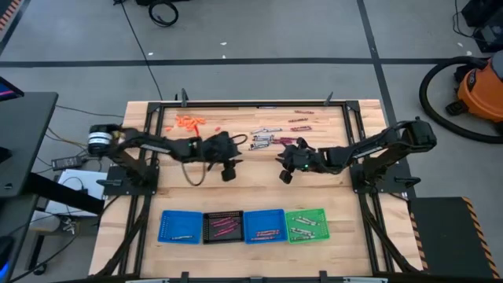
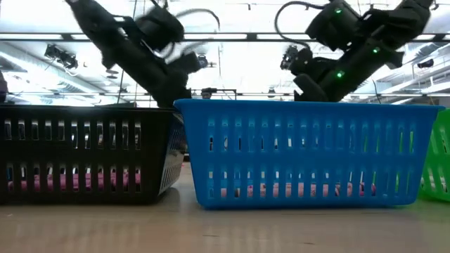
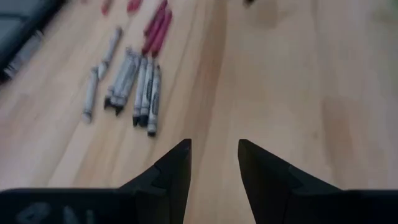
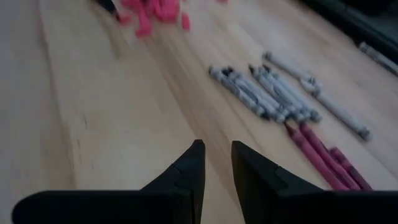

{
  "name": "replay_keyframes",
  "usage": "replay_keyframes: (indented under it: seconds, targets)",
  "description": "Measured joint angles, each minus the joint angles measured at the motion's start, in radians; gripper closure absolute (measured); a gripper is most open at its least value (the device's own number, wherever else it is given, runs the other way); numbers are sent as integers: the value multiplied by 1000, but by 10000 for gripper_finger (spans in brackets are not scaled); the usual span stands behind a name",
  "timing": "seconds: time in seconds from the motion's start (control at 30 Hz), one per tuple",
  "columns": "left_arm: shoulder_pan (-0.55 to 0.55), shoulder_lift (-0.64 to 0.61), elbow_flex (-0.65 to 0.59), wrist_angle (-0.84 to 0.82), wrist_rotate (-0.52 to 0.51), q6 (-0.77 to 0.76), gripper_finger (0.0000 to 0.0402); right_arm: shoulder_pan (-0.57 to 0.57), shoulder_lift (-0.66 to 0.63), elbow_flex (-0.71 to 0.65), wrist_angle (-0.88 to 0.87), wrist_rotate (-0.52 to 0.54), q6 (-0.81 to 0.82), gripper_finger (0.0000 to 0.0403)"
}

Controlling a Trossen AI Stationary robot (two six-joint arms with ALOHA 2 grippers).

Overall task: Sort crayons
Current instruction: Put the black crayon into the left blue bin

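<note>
Left pincer (image 3: 213, 163) empty, slightly agape, crayons (image 3: 134, 87) blurred

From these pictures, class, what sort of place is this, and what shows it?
Probably a robotics lab or workshop: a wooden table with two robot arms mounted on it, cables trailing on the floor, and an orange shop vacuum off to one side.

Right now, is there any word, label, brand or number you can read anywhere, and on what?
None readable.
Grey crayons: wrappers carry dark marks, too blurred to read.
Maroon crayons: no legible print.
Trays, such as the blue tray: no lettering visible.
Orange vacuum: no label legible.
</note>
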Motion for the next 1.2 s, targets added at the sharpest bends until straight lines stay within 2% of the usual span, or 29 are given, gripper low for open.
replay_keyframes:
  seconds: [0.23,0.37,0.6,0.93,1.1,1.2]
  targets:
    - [60,190,160,-6,32,31,258,21,34,-45,253,85,-58,317]
    - [79,278,280,-86,81,38,258,25,46,-45,297,95,-86,317]
    - [114,420,446,-180,106,60,258,31,37,-45,292,99,-106,317]
    - [116,476,465,-186,61,108,258,40,32,-45,295,106,-108,317]
    - [92,475,465,-182,-27,171,258,40,32,-45,302,104,-109,317]
    - [83,475,465,-181,-42,191,258,40,32,-45,307,103,-107,317]
